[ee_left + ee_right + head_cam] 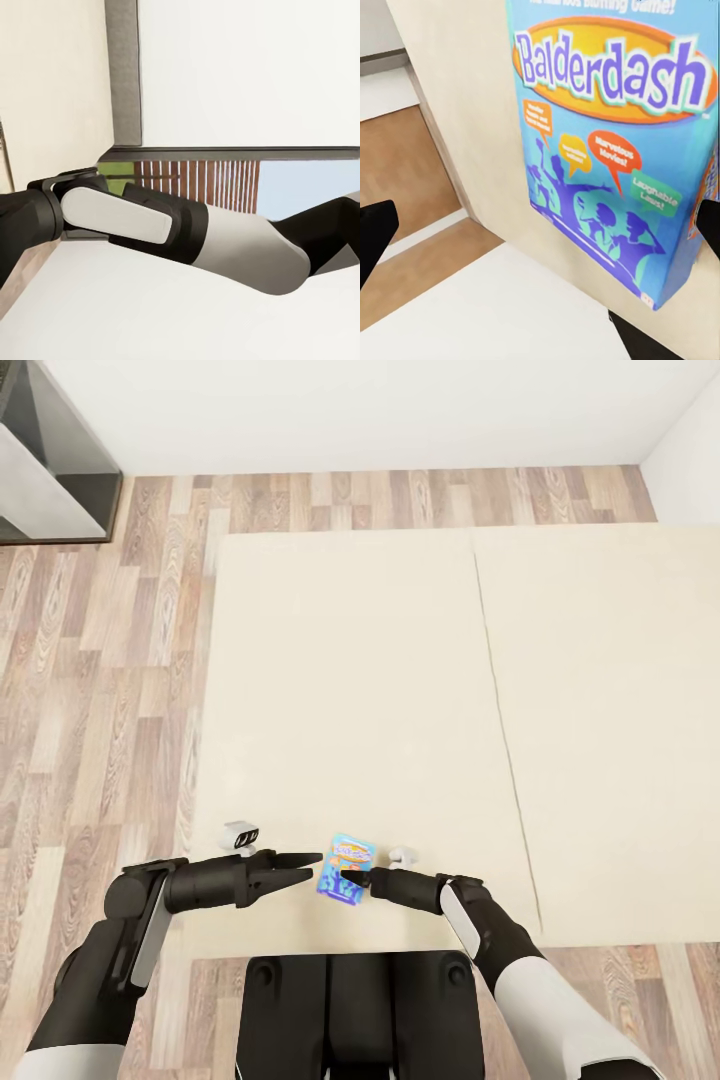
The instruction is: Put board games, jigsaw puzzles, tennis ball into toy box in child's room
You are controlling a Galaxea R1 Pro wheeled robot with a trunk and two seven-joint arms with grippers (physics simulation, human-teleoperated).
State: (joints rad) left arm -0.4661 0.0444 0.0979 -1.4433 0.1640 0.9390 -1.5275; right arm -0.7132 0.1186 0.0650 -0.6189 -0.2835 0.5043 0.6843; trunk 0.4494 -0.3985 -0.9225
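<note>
The right tool (pixel 352 879) is brought in low over the near edge of the bed (pixel 400 690), its dark fingers set at the blue board game (pixel 346 868), and whether they are already pressed on the box or merely at its side cannot be told from the head view. In the right wrist view the blue board game (pixel 615 150) is seen close up, its "Balderdash" print plain, lying flat on the cream mattress near the edge, with dark finger tips spread wide at both sides of the picture, so the tool is judged released rather than clamped. The left tool (pixel 308 865) is pointed at the box from the other side, its two fingers parted with a narrow gap and nothing held between them. The step in hand is taken to be the pick-up of this game from the bed. A flat box lying flush on a soft mattress offers little to grip, so a pinch across its edges, or a squeeze between both tools, is likely called for. A dark cabinet (pixel 55 470) is seen at the far left on the wood floor (pixel 100 710). Nothing is found lying in the way on the mattress.
</note>
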